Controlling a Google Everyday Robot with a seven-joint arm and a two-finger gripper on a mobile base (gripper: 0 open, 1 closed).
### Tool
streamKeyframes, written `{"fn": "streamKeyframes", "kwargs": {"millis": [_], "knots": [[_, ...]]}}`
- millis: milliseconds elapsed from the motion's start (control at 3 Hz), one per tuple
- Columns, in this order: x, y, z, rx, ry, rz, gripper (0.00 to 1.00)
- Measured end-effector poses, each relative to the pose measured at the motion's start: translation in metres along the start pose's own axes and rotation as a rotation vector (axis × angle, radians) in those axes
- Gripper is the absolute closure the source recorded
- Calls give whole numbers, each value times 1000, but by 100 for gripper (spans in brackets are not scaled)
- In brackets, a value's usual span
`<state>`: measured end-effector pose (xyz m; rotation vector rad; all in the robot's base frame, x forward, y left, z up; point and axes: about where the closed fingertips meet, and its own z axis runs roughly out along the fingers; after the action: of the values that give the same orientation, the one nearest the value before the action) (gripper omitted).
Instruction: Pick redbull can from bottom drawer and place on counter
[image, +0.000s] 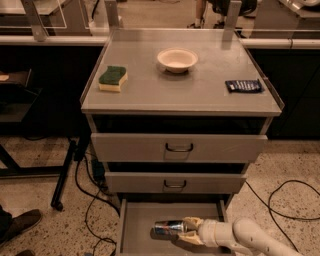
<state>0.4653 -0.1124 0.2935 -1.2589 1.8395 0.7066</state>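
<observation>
The redbull can (167, 228) is held on its side just above the floor of the open bottom drawer (137, 222), pointing left. My gripper (186, 231) reaches in from the lower right on a white arm, and its tan fingers (192, 222) sit above and below the can's right end, closed on it. The counter (185, 87) is the grey cabinet top above the three drawers.
On the counter stand a green and yellow sponge (113, 79), a cream bowl (177, 59) and a dark blue packet (243, 86). The two upper drawers (177, 148) are shut. Cables (287, 200) lie on the floor at both sides. A shoe (17, 225) is at the lower left.
</observation>
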Motion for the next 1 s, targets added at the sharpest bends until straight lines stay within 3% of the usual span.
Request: {"fn": "streamKeyframes", "kwargs": {"millis": [667, 1000], "knots": [[-59, -18, -90, 186, -26, -73, 100], [-63, -18, -89, 178, -36, -78, 100]]}}
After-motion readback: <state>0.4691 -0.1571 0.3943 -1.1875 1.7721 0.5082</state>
